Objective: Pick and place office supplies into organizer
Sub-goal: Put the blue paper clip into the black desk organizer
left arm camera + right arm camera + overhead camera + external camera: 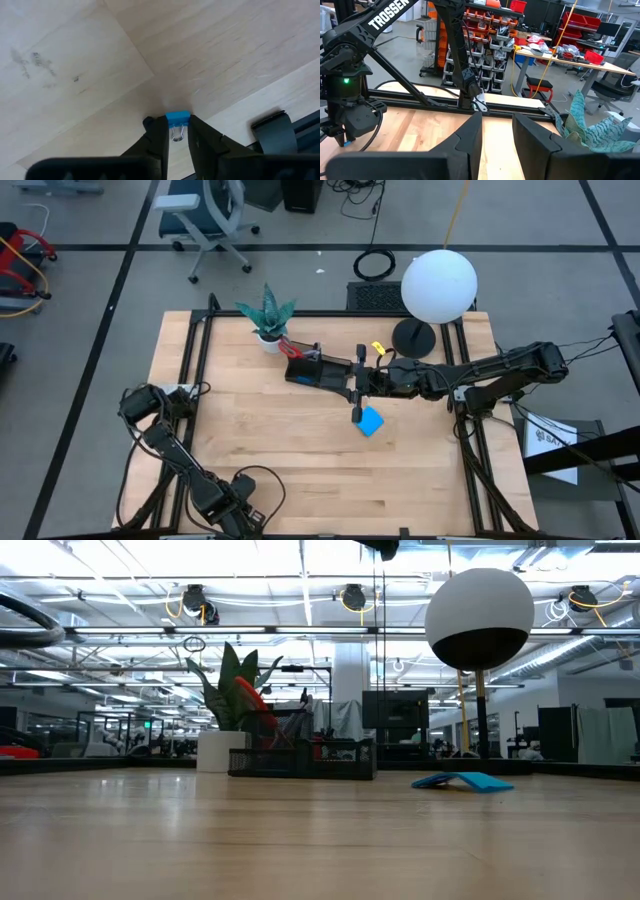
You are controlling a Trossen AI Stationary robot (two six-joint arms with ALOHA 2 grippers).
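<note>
Left tool (177, 131) points down at the table (210, 45), fingers pinching the tiny blue clip (177, 120).

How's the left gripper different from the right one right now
The left gripper is down at the table's near left corner, pinching a small blue binder clip; the right gripper is raised above the middle, near the organizer, fingers apart and holding nothing. Both have dark fingers.

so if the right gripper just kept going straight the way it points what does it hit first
Judging by the right wrist view, the right gripper points level across the table toward the left arm's side. The wood ahead looks free; the first thing in line seems to be the left arm's base, though depth is unclear.
</note>
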